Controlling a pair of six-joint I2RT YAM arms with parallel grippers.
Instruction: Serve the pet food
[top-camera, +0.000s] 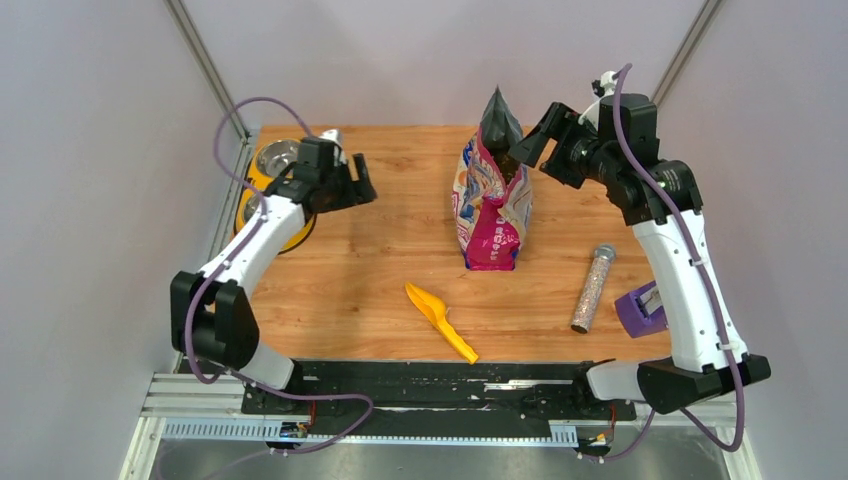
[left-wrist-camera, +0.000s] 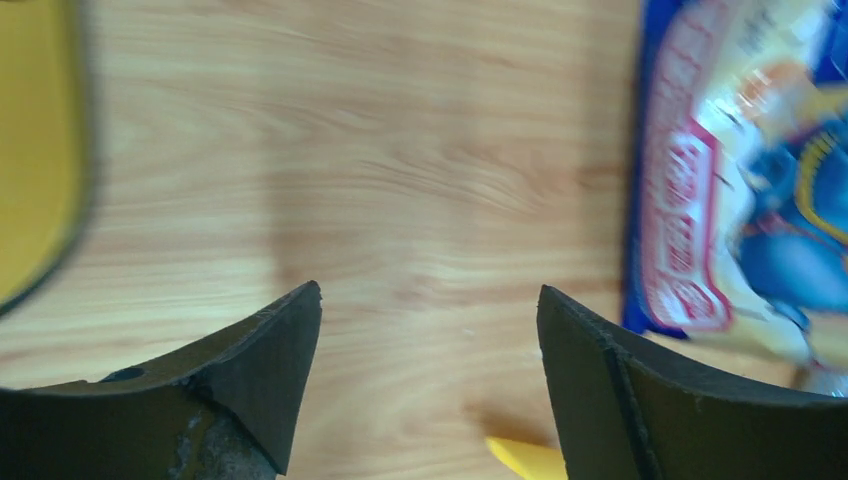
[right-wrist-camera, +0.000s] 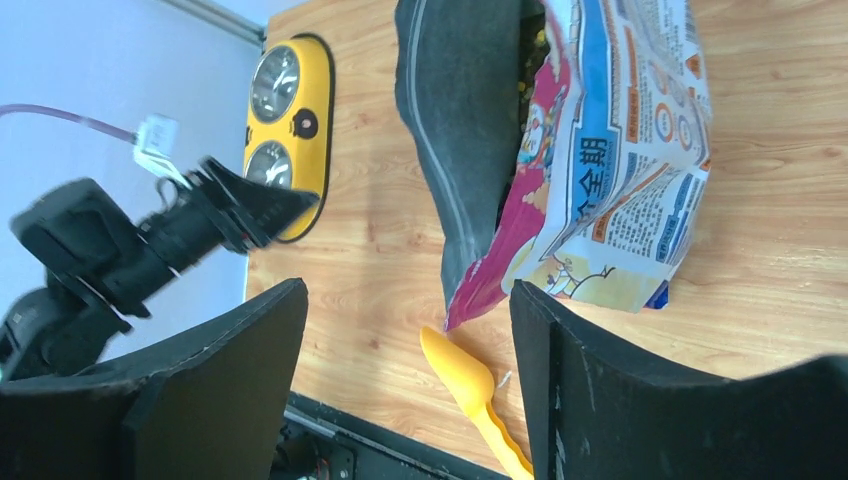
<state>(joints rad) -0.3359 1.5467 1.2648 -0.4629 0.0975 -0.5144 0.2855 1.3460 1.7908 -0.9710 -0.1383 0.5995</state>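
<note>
A: Our left gripper (top-camera: 352, 188) is spread and empty, with the yellow feeder (top-camera: 296, 236) just to its left. Why park there?
B: We reckon it's keeping clear. Our right gripper (top-camera: 535, 140) is spread too, gripping nothing. The cat food bag (top-camera: 490, 205) stands upright just ahead of it, mouth open for the scoop (top-camera: 440, 320), which lies well off both

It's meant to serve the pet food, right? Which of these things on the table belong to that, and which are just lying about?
Likely for the job:
- open cat food bag
- yellow feeder with two steel bowls
- yellow scoop

Just lying about, it seems:
- speckled tube
- purple object
</note>
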